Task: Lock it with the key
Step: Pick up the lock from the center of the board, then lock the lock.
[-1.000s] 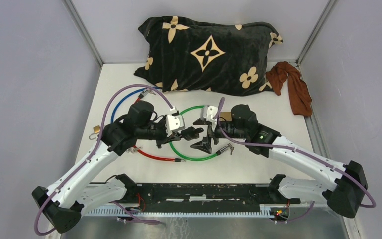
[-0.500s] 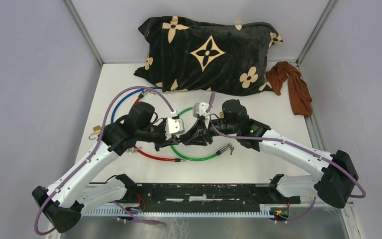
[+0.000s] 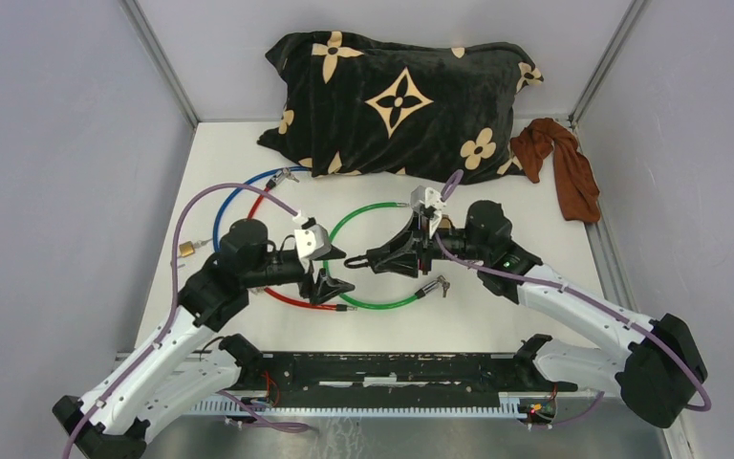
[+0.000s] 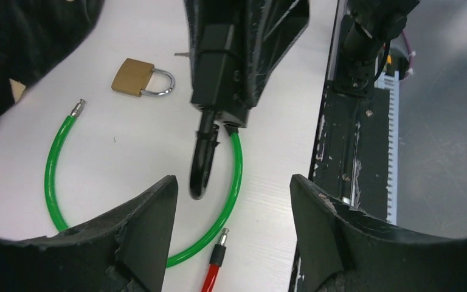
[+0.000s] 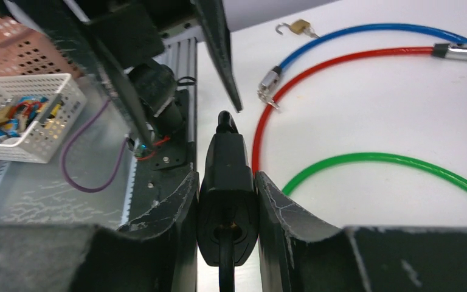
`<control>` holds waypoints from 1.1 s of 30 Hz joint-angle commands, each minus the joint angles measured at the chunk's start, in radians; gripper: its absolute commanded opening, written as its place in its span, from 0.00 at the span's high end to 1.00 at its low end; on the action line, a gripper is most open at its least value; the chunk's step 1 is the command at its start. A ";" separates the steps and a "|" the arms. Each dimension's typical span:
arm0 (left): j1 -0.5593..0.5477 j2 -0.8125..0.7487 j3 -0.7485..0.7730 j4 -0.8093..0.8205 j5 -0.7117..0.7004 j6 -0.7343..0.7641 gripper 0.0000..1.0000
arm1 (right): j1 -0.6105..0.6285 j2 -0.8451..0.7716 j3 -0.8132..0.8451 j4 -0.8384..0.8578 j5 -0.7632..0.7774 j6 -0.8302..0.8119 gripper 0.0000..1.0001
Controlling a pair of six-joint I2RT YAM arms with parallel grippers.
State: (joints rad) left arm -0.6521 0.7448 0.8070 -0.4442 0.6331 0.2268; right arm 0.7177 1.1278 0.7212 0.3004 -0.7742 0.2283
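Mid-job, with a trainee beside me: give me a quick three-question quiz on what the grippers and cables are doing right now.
1. True or false: the left gripper is clamped on something.
2. Pick one: the right gripper holds A. a brass padlock, B. a black lock, C. a red cable.
3. Short answer: in the left wrist view, what colour is the cable curving under the black lock?

Key:
1. False. Its jaws stand apart with nothing between them.
2. B
3. Green
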 commanded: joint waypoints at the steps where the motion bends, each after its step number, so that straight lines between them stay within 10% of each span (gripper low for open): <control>1: 0.012 -0.087 -0.088 0.300 0.049 -0.179 0.29 | -0.001 -0.110 -0.037 0.353 -0.129 0.151 1.00; 8: 0.013 -0.093 -0.180 0.582 0.130 -0.407 0.48 | -0.002 -0.113 -0.084 0.567 -0.140 0.260 1.00; 14: 0.013 -0.104 -0.200 0.627 0.130 -0.441 0.98 | 0.000 -0.090 -0.075 0.646 -0.160 0.315 1.00; 22: 0.015 -0.093 -0.179 0.628 0.202 -0.477 0.98 | 0.000 -0.093 -0.042 0.381 -0.160 0.060 1.00; 33: 0.007 -0.046 -0.168 0.710 0.119 -0.472 0.98 | 0.065 -0.002 -0.041 0.470 -0.155 0.093 1.00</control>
State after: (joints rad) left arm -0.6266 0.6827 0.6056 0.0933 0.8127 -0.2157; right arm 0.7166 1.0718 0.6334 0.7338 -0.9348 0.3462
